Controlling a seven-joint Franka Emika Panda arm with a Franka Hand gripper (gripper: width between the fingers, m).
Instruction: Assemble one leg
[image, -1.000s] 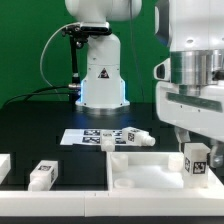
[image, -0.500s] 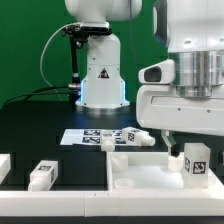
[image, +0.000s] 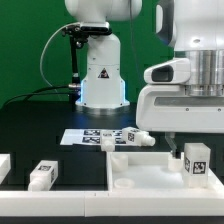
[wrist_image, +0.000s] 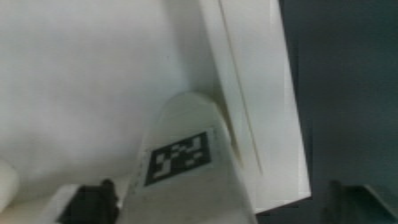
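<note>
A leg (image: 196, 160), a chunky white block with a black-and-white tag, stands upright at the exterior view's right end of the large white rimmed panel (image: 150, 178). My gripper (image: 188, 146) hangs just above it. In the wrist view the leg (wrist_image: 182, 150) lies against the panel's raised rim (wrist_image: 249, 90). The gripper (wrist_image: 228, 205) is open, with one dark finger (wrist_image: 93, 203) on each side of the leg, and I see no contact. A second leg (image: 42, 175) lies at the front left. A third leg (image: 137, 138) lies beside the marker board (image: 92, 136).
The robot's white base (image: 101, 75) stands at the back behind the marker board. Another white part (image: 4, 163) shows at the exterior view's left edge. The table is black, with a green backdrop behind.
The gripper hand has turned in place over the standing leg. The leg and the other parts have not moved.
</note>
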